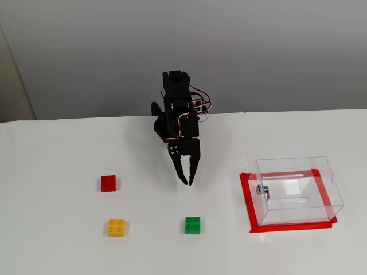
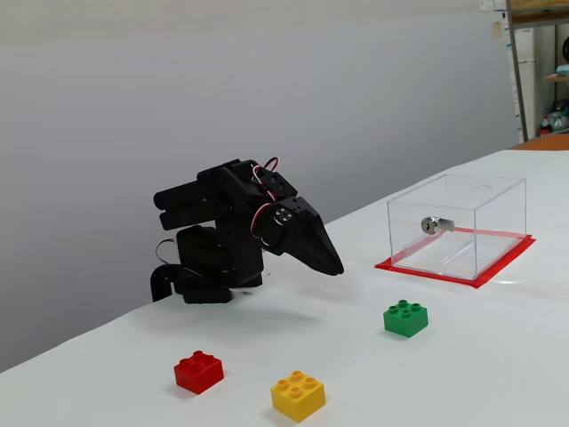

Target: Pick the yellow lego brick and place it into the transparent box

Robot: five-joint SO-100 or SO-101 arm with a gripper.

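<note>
The yellow lego brick (image 1: 117, 227) lies on the white table at the front left; it also shows in the other fixed view (image 2: 298, 396). The transparent box (image 1: 298, 190) stands at the right on a red mat, empty, with a small metal fitting on its side; it shows in the other fixed view too (image 2: 458, 226). My black gripper (image 1: 187, 181) hangs folded low near the arm base, fingers together and empty, tips pointing down above the table (image 2: 336, 267). It is well apart from the yellow brick.
A red brick (image 1: 108, 183) lies left of the gripper and a green brick (image 1: 192, 225) lies in front of it. The red mat (image 1: 250, 206) frames the box. A grey wall stands behind the table.
</note>
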